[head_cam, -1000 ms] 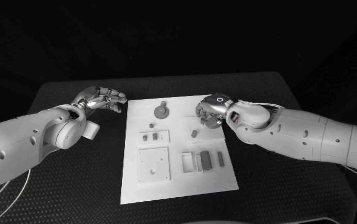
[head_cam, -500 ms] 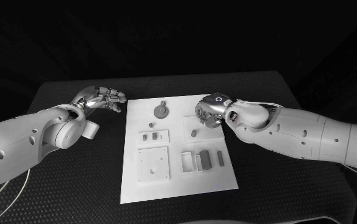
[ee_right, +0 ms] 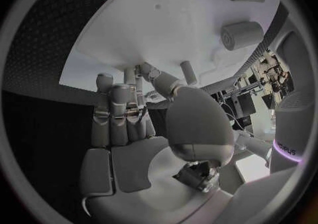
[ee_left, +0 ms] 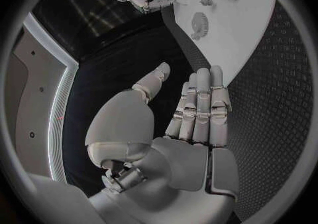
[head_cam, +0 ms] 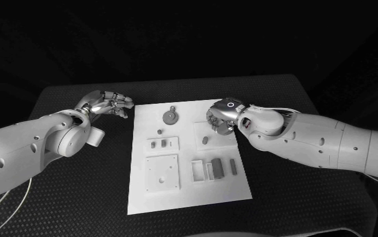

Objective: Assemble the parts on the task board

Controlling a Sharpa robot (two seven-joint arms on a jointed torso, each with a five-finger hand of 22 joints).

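Observation:
The white task board lies in the middle of the table. On its far part sit a round grey part and two small pegs. My right hand hovers over the board's far right area, just beyond the second peg. Its fingers are curled with the thumb bent toward them, and I see nothing in it. My left hand hangs beside the board's far left corner with straight fingers and holds nothing.
Nearer on the board lie a small plate with two slots, a square plate and several upright rectangular pieces. Black textured table surrounds the board on all sides.
My right hand has stayed in place. The left hand and the parts have stayed put.

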